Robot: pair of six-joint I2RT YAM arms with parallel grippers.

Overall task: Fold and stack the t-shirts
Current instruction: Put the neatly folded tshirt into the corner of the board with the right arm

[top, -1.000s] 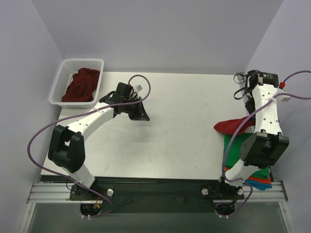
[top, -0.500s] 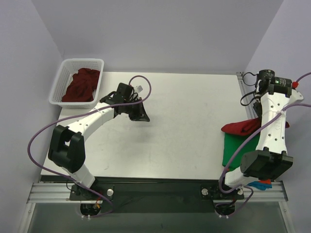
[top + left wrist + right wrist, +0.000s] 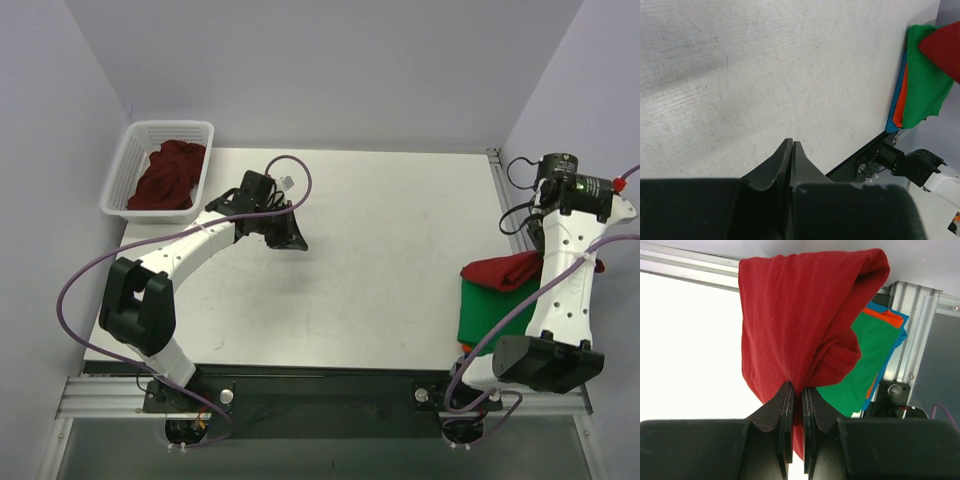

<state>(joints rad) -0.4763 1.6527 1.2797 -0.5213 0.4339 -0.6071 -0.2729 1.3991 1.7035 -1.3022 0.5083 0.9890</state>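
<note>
My right gripper (image 3: 796, 386) is shut on a folded deep red t-shirt (image 3: 800, 315) and holds it hanging above a stack at the table's right edge. The stack has a green t-shirt (image 3: 865, 355) on top, with orange (image 3: 885, 316) and blue (image 3: 900, 325) edges showing under it. In the top view the red shirt (image 3: 498, 272) overlaps the far end of the green one (image 3: 488, 315), partly under my right arm. My left gripper (image 3: 295, 242) is shut and empty, low over the bare table left of centre; its jaws (image 3: 791, 142) are pressed together.
A white lattice basket (image 3: 118, 192) at the far left corner holds crumpled deep red shirts (image 3: 168, 178). The stack lies at the table's right edge (image 3: 497, 190), close to the right wall. The black front rail (image 3: 330, 385) runs along the near edge.
My right arm has risen and moved a little right with the red shirt, keeping it over the stack's far end. My left arm has not moved.
</note>
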